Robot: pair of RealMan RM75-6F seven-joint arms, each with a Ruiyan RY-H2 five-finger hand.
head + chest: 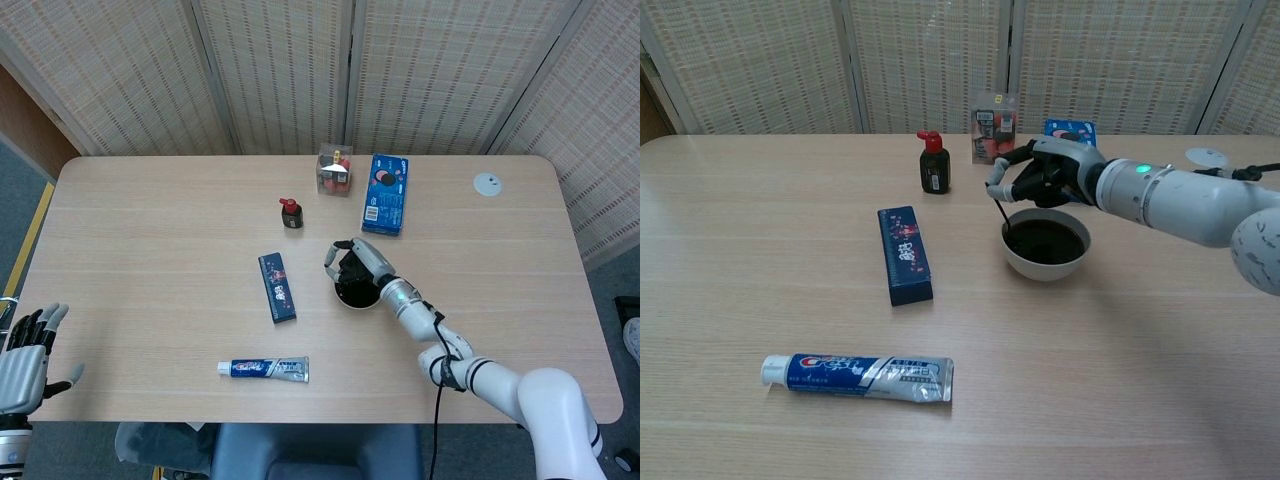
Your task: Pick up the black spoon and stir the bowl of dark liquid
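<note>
**Spoon in right hand, tip at bowl's left rim**

Spoon (1002,214): thin black stick, pinched in the right hand (1040,176), running down from the fingers with a slight tilt. Lower end is in the liquid, or right at its surface, at the left edge of the bowl (1045,262). Can't tell how deep it sits. In the head view the hand hides the spoon.

Bowl: white, dark liquid inside, mid-table. It sits directly under and a bit to the right of the hand, so the spoon's long axis is near vertical and the stir path lies rightward from the tip, across the liquid.

Right hand pose: fingers curled around the handle top, palm facing down and left, forearm coming in from the right, low over the table. The hand hovers above the bowl's back-left rim, not touching it as far as I can see.

Left hand (25,365): far off at the table's near-left corner, fingers apart, holding nothing. Right is the only one in play.

Nearby: ink bottle (933,163) and dark box (904,254) left of the bowl, blue box (384,193) behind it, toothpaste (858,376) near the front edge.

Judgement: pick-up done, stirring is the step in hand.
</note>
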